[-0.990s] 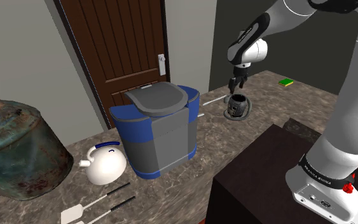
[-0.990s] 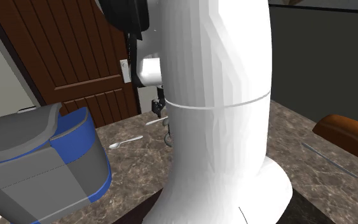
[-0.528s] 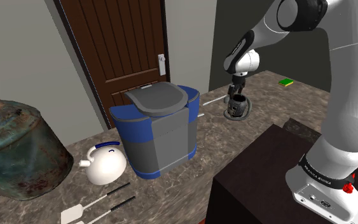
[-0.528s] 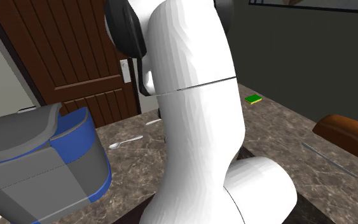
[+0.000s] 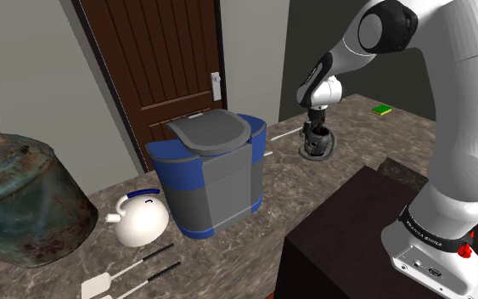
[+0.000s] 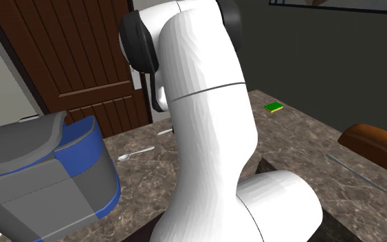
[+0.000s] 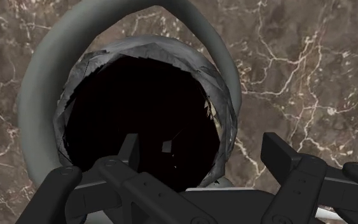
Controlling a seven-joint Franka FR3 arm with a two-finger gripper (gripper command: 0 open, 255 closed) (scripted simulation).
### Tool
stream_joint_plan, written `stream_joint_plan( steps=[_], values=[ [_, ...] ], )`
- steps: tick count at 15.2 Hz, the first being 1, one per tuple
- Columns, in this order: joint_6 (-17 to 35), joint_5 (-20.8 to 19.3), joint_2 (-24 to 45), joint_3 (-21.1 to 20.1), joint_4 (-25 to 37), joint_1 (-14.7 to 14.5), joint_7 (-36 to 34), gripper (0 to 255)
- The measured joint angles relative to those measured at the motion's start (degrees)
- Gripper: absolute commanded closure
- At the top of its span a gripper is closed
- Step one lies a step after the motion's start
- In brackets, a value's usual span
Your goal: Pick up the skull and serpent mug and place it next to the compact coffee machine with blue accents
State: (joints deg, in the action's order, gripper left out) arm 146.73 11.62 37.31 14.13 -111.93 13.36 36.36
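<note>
Coffee machine [image 5: 216,178] between kettle [image 5: 141,219] and mug [image 5: 317,149] — all on counter [image 5: 373,140]

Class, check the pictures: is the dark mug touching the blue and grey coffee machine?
Apart. The shoulder view shows the mug standing well clear of the coffee machine, with a stretch of marble counter between them.

The shoulder camera sits high beside and a little behind the stand [image 5: 356,229], which lies at 5 o'clock. It faces across the surface [image 5: 313,183] toward the door [image 5: 152,59] at 11 o'clock, at middle range. The second exterior camera stands very near behind the arm [image 6: 205,137] — facing the same way, and sharing the door, the coffee machine [image 6: 40,172] and the green pad [image 6: 274,107]. The wrist camera looks straight down, close, into the mouth of the mug [image 7: 222,105].
</note>
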Motion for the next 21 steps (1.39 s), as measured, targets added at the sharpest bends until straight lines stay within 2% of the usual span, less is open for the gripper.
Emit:
stream_joint_plan(
  steps=[6,7,17,21],
  values=[
    [0.41,0.15,0.51,-0.15,0.12,0.14,0.10,0],
    [0.42,0.15,0.52,-0.15,0.13,0.14,0.10,255],
    [0.37,0.15,0.49,-0.16,0.17,0.16,0.13,255],
    [-1.04,-0.43,-1.56,0.45,-0.68,-0.37,-0.26,255]
  ],
)
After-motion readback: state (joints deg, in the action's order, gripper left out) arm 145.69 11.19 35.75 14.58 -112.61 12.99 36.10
